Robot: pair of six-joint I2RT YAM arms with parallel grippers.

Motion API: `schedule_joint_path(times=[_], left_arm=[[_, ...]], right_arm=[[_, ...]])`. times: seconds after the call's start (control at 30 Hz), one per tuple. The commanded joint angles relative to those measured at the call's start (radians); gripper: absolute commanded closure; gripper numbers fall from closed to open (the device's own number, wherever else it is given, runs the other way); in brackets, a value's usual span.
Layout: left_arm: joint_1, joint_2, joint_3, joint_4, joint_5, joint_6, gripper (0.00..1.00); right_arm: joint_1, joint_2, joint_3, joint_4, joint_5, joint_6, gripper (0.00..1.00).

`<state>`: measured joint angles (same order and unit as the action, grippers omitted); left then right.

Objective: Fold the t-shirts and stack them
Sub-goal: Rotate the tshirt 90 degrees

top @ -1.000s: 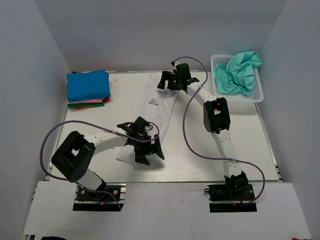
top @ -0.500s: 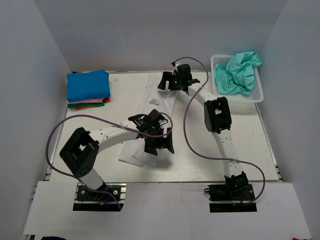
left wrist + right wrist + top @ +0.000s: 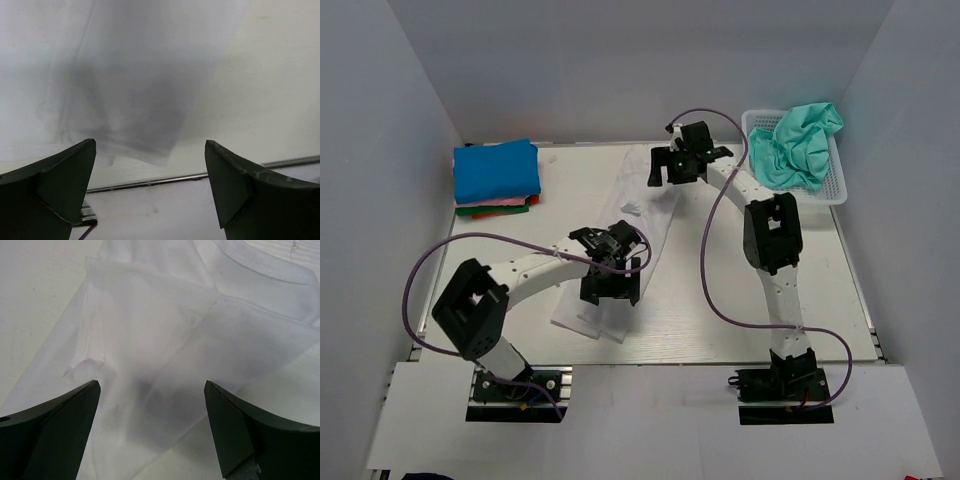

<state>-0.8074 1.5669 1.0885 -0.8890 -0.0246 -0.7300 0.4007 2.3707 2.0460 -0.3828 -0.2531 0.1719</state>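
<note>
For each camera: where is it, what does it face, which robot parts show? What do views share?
Top external: high behind the robot, facing down at the table; both arms show.
Left wrist: on left gripper, facing the white t-shirt's edge; fingers show.
Right wrist: on right gripper, facing the collar; fingers show.
All share the white t-shirt.

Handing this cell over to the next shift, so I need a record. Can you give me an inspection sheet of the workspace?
Surface: white table, no spills seen.
Job's things: white t-shirt folded into a long strip mid-table; folded stack far left, blue on top; teal-green t-shirt crumpled in the mesh basket.
Clutter: nothing seen.
Grippers: left gripper and right gripper open over the white t-shirt, holding nothing.
Cables: purple cables loop loosely off both arms.
Surroundings: plain walls on three sides.
</note>
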Motion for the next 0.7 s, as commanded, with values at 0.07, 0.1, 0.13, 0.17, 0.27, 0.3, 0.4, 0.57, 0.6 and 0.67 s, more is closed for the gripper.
schedule_joint_path(times=[0.07, 0.1, 0.13, 0.17, 0.27, 0.3, 0.4, 0.57, 0.6, 0.67], left_arm=[[0.001, 0.091, -0.042, -0.013, -0.061, 0.038, 0.00], [0.001, 0.091, -0.051, -0.024, -0.061, 0.038, 0.00], [0.001, 0.105, -0.061, -0.024, -0.061, 0.050, 0.00], [0.001, 0.105, -0.061, -0.024, -0.046, 0.050, 0.00], [0.001, 0.123, -0.096, 0.050, 0.046, 0.072, 0.00], [0.001, 0.142, -0.105, 0.067, 0.066, 0.072, 0.00], [-0.013, 0.174, -0.105, 0.116, 0.168, 0.072, 0.00], [-0.022, 0.214, -0.096, 0.220, 0.299, 0.052, 0.00], [-0.022, 0.214, -0.087, 0.229, 0.299, 0.052, 0.00], [-0.022, 0.225, -0.072, 0.277, 0.342, 0.052, 0.00]], right_arm=[[0.021, -0.106, -0.072, -0.166, 0.072, -0.046, 0.10], [0.023, -0.103, -0.093, -0.174, 0.071, -0.048, 0.10], [0.027, -0.097, -0.096, -0.176, 0.071, -0.048, 0.10], [0.029, -0.093, -0.096, -0.183, 0.069, -0.051, 0.10], [0.041, -0.054, -0.069, -0.199, 0.057, -0.051, 0.10], [0.044, -0.032, -0.047, -0.202, 0.054, -0.051, 0.10], [0.046, 0.016, -0.002, -0.189, 0.055, -0.042, 0.10], [0.033, 0.107, 0.101, -0.165, 0.106, 0.001, 0.10], [0.029, 0.122, 0.118, -0.160, 0.124, 0.005, 0.10], [0.024, 0.176, 0.182, -0.153, 0.138, 0.006, 0.10]])
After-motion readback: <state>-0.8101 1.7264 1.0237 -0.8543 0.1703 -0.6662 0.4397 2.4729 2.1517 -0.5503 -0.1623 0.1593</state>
